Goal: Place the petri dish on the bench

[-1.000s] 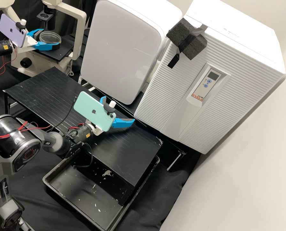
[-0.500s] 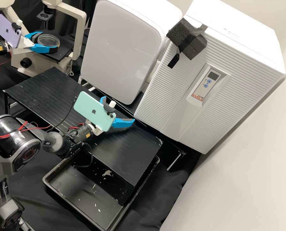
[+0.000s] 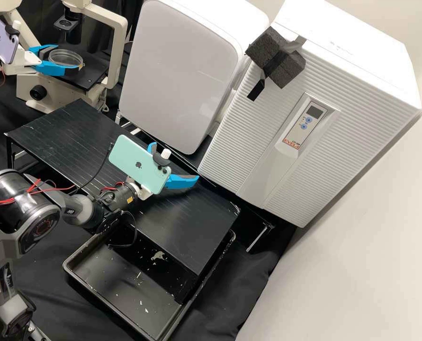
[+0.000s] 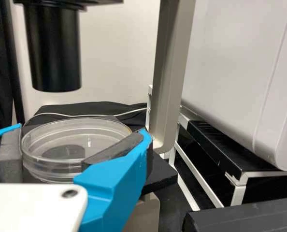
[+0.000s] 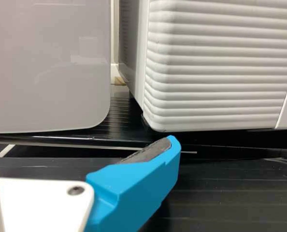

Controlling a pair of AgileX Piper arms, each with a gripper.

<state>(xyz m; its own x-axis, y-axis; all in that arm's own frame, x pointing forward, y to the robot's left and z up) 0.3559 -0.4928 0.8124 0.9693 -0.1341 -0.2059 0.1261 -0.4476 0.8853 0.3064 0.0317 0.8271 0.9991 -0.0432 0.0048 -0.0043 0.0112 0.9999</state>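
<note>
Blue fingers of the left gripper (image 3: 67, 58), smooth outside and faced with dark grey pads (image 4: 115, 148), pinch the petri dish (image 3: 65, 58) between them at 10 o'clock in the high view. Dish: clear, round, shallow, with a thin rim; it lies over the flat black stage (image 3: 93, 77) of the beige microscope (image 3: 119, 35). Right gripper (image 3: 175, 162): fingers spread, nothing between them, just off centre toward 9 o'clock. Phones mounted on the grippers: pale purple (image 3: 0, 40) on the left, mint (image 3: 137, 163) on the right.

Surface: matt black bench top (image 3: 64, 132), finely grooved, running from 10 toward 6 o'clock. A rimmed black tray (image 3: 102, 296) at 7 o'clock carries pale flecks. Black cloth (image 3: 234, 289) lies at 6 o'clock.

Room: smooth white cabinet (image 3: 180, 76) at 12; ribbed white cabinet (image 3: 253, 137) at 2, bearing a coarse dark foam block (image 3: 286, 68); plain pale wall (image 3: 362, 265) at 4.

Visibility limits: the high view's edge crops the left arm at 10 o'clock. The mint phone covers part of one right finger. Clearance between dish and stage cannot be determined.
</note>
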